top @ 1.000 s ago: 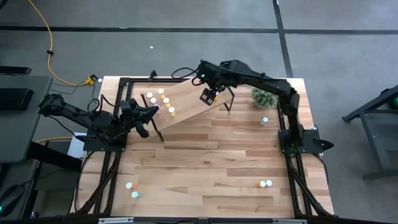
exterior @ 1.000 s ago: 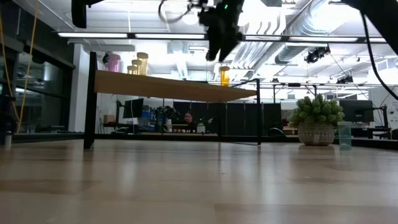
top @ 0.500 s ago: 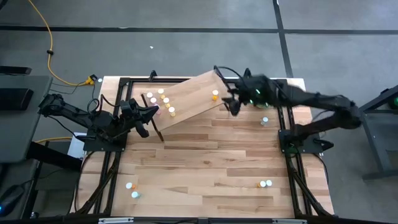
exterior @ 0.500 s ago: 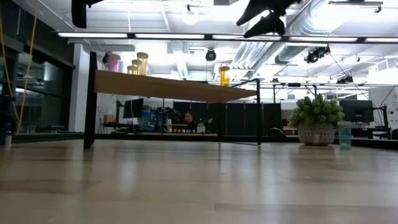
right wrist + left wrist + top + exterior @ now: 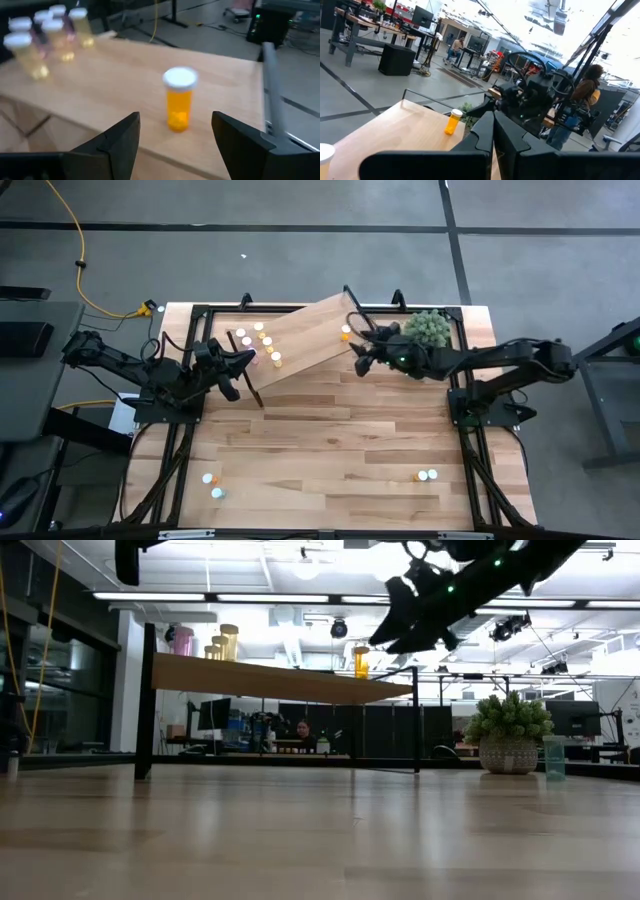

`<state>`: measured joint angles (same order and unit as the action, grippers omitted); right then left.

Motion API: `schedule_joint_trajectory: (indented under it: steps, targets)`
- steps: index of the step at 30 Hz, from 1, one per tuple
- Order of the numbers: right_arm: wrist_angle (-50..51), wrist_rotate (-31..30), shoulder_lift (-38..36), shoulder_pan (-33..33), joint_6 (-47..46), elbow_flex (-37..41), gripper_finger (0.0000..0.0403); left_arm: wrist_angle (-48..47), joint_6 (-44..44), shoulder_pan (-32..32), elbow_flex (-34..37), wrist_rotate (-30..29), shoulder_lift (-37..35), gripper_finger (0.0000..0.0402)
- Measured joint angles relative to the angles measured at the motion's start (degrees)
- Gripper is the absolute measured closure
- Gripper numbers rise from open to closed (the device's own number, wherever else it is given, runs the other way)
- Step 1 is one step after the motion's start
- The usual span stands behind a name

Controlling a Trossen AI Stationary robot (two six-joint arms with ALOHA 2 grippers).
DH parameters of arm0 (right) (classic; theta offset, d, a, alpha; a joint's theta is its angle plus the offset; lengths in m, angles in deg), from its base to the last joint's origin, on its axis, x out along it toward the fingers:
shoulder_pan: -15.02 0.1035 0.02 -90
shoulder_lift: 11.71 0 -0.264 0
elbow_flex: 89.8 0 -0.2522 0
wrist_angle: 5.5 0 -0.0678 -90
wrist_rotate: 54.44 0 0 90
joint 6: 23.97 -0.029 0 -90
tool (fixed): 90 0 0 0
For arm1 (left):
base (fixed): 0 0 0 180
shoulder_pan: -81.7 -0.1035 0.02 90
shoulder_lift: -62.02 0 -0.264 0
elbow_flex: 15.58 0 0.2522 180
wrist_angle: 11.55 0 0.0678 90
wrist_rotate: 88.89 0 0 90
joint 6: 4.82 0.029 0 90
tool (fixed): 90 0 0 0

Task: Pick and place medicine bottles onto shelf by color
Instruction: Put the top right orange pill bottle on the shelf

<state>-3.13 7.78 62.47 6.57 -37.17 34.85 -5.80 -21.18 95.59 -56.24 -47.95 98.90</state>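
Standing upright near one end of the shelf [image 5: 300, 338], an orange bottle [image 5: 346, 334] is facing the right gripper [image 5: 362, 360], which is hanging just beside that end with its fingers partly open and nothing between them. A cluster of yellow and pink bottles [image 5: 258, 343] is occupying the shelf's opposite end, close to the left gripper [image 5: 243, 363], which is idling there fully closed and empty. More bottles [image 5: 427, 475] are sitting on the worktop [image 5: 330, 450], well apart from the shelf.

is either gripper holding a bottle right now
No. The right gripper is open, short of the orange bottle on the shelf; the left gripper is shut, empty.
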Motion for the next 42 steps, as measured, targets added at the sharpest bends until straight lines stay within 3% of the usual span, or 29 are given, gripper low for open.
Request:
schedule_joint_trajectory:
  steps: [4,10,15,22,37,42]
  targets:
    - [-0.08,1.67,4.92,-0.12,4.13,-2.39,0.0164,-0.03,0.00,0.00,0.00,-0.02,0.13,0.0402]
    - [-0.08,-6.61,9.27,-0.54,2.73,-5.93,0.0164,-0.05,0.00,0.00,0.00,0.35,0.24,0.0401]
    - [-0.05,-2.27,10.81,-2.09,2.26,-7.39,0.0164,-0.15,0.00,0.00,0.00,0.44,0.24,0.0401]
    - [0.00,-1.88,11.44,-3.65,-3.76,-7.42,0.0167,-0.47,0.02,0.00,0.00,0.46,0.24,0.0401]
    - [-0.05,-0.64,11.44,-3.67,-4.54,-7.42,0.0267,-0.45,0.00,0.02,0.00,0.50,0.24,0.0401]
    - [-0.09,-0.61,11.44,-3.67,-4.49,-7.42,0.0294,0.71,-0.11,0.02,0.00,3.08,0.24,0.0401]
